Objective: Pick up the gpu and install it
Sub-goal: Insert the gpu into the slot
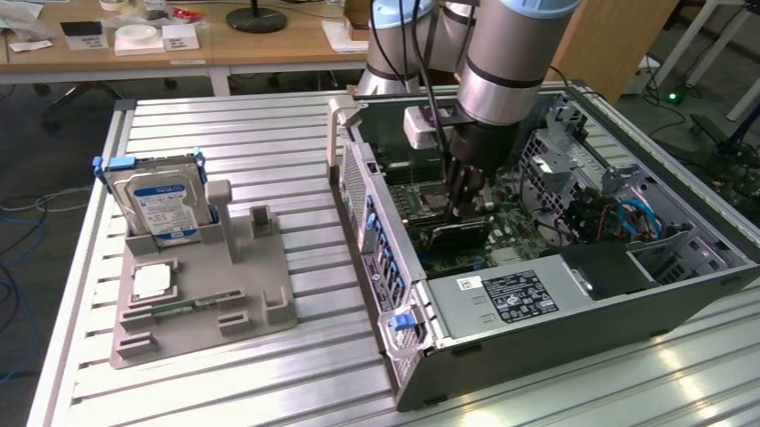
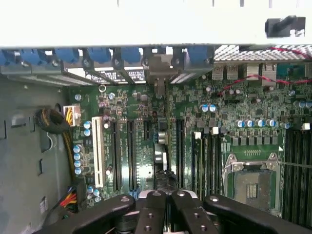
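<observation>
Beneath me a ribbed metal tabletop fills most of the frame, catching bright glare at lower right. Across the upper left runs a wooden desk holding papers and a black round lamp base. A wooden panel stands at upper right, grey floor below the desk.

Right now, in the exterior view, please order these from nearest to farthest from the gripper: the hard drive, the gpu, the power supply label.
1. gpu: in the gripper, over the motherboard.
2. power supply label: inside the case, toward the view's bottom.
3. hard drive: on the grey holder, the exterior view's left.
</observation>
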Controlling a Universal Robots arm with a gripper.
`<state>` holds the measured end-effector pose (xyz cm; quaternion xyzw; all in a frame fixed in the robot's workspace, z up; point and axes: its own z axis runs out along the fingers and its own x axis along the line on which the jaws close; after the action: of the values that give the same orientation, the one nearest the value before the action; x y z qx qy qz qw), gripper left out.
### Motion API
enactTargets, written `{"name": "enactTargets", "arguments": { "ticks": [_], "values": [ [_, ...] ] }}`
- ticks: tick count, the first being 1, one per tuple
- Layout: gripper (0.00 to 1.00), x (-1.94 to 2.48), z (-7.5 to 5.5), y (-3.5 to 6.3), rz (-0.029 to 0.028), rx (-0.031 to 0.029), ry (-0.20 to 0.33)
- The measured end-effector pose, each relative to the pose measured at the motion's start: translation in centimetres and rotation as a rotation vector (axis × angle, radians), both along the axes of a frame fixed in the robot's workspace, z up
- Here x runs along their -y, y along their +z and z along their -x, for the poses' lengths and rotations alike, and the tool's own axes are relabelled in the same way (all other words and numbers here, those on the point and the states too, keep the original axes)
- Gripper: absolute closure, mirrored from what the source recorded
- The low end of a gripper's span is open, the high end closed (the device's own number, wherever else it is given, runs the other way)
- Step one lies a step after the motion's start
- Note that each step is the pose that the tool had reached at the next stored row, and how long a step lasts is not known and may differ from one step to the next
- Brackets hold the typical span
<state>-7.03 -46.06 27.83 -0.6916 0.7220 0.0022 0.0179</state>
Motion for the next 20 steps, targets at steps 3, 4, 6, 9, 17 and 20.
{"name": "enactTargets", "arguments": {
  "ticks": [3, 4, 6, 9, 17, 20],
  "values": [
    [0.89, 0.00, 0.9, -0.11, -0.0002, 0.0001, 0.000],
    [0.89, -0.01, 1.2, -0.15, -0.0003, 0.0002, 0.001],
    [0.89, -0.01, 1.5, -0.24, -0.0002, 0.0002, 0.004],
    [0.89, 0.05, 3.7, -0.61, 0.0002, 0.0001, 0.026],
    [0.89, 1.26, 4.2, -0.46, 0.0006, 0.0001, 0.048],
    [0.89, 1.35, 4.2, -0.35, 0.0008, 0.0000, 0.050]
  ]
}}
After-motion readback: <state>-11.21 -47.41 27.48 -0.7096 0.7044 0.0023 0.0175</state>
